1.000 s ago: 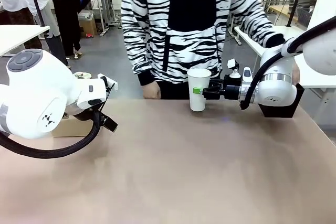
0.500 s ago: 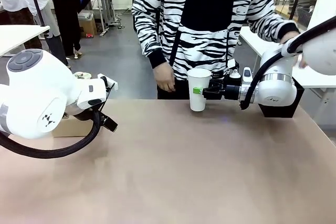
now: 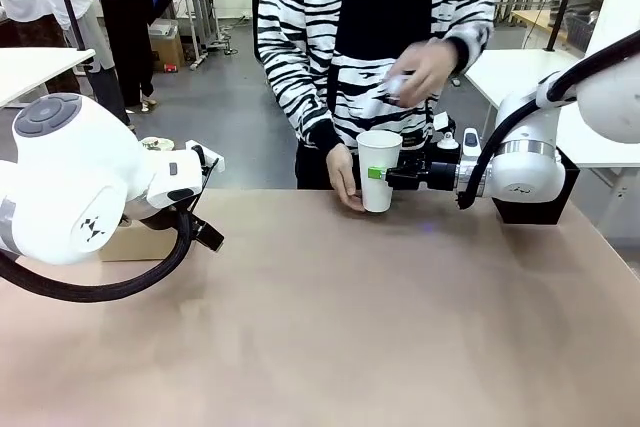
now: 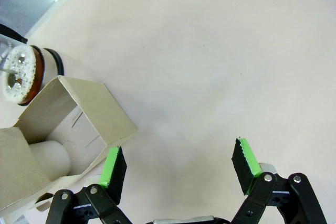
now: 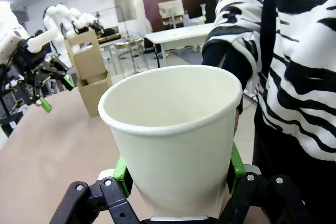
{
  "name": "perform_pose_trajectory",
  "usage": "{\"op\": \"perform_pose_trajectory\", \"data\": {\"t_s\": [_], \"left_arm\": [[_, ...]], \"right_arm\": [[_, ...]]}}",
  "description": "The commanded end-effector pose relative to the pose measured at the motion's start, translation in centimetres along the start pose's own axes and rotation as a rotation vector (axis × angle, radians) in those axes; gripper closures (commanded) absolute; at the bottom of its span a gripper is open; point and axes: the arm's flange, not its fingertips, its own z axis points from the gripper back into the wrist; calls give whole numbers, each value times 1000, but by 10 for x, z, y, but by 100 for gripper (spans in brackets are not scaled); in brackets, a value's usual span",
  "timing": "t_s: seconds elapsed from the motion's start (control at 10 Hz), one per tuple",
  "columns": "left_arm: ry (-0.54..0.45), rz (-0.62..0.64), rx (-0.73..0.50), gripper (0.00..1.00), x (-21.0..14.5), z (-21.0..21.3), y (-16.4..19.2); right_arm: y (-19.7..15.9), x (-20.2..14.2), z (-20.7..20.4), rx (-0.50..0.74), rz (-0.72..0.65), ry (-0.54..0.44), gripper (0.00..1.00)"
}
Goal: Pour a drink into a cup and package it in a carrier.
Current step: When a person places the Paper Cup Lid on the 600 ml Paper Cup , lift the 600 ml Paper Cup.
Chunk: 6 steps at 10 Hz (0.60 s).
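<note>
Cup [image 3: 379,154] clamped in right claw [image 5: 178,171]; person's hand [image 3: 343,181] newly touching it; left claw [image 4: 178,163] wide.

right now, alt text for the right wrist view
The robot's right hand grips an upright white paper cup. A person in a striped top stands behind it; a cardboard carrier sits farther off on the table.

Floor [image 3: 225,117]: smooth grey.
Tabletop [image 3: 330,337]: plain tan.
Side tables: white, one far left [image 3: 30,62], one far right [image 3: 515,72].
</note>
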Motion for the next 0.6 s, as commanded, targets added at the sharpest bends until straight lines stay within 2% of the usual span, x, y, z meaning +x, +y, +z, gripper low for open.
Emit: {"op": "perform_pose_trajectory", "data": {"t_s": [0.0,0.5], "left_arm": [[-2,0,-2,0,0,1,0],[-2,0,-2,0,0,1,0]], "right_arm": [[0,2,-1,-5,1,-3,20],[0,2,-1,-5,1,-3,20]]}}
